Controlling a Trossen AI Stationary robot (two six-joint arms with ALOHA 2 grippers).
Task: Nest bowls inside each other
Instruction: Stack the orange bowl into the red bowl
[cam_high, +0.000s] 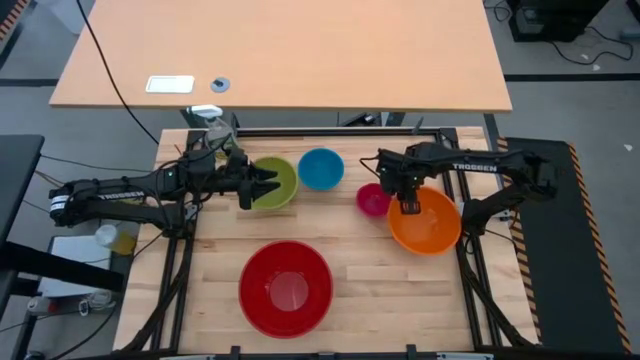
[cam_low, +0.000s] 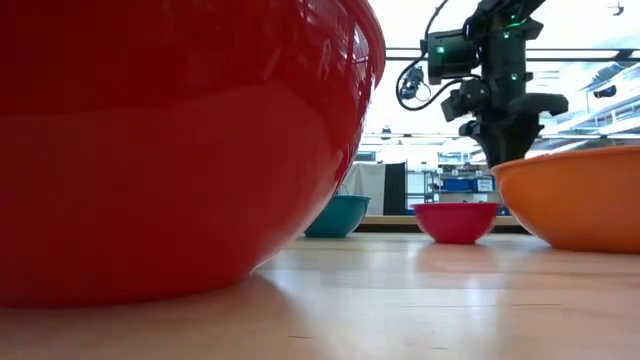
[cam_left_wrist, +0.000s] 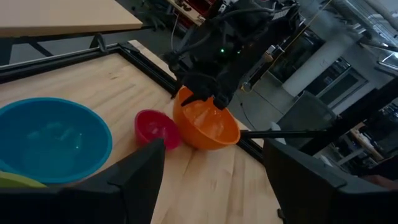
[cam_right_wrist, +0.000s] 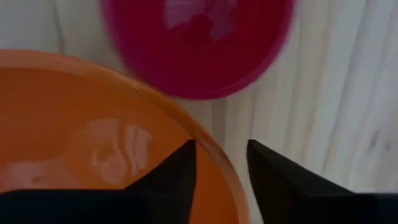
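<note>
Five bowls sit upright on the wooden table. The red bowl (cam_high: 286, 288) is near the front. The yellow-green bowl (cam_high: 278, 183), blue bowl (cam_high: 321, 168) and magenta pink bowl (cam_high: 371, 200) form a row farther back. The orange bowl (cam_high: 425, 222) is at the right. My right gripper (cam_right_wrist: 222, 163) points down at the orange bowl's far-left rim, one finger inside and one outside, with a narrow gap. My left gripper (cam_high: 268, 186) hovers level over the yellow-green bowl, open and empty, pointing toward the table's right. My right gripper comes from above with its fingers on either side of the orange bowl's rim (cam_right_wrist: 214, 163), next to the pink bowl. One finger (cam_right_wrist: 177, 171) is inside and the other (cam_right_wrist: 273, 177) outside. I cannot tell whether they touch the rim. The bowl stands on the table.
The pink bowl (cam_right_wrist: 199, 43) sits close beside the orange bowl's rim. A black frame rail (cam_high: 330, 131) runs along the table's far edge, with a second tabletop (cam_high: 300, 60) beyond it. Bare wood lies between the red bowl and the back row.
</note>
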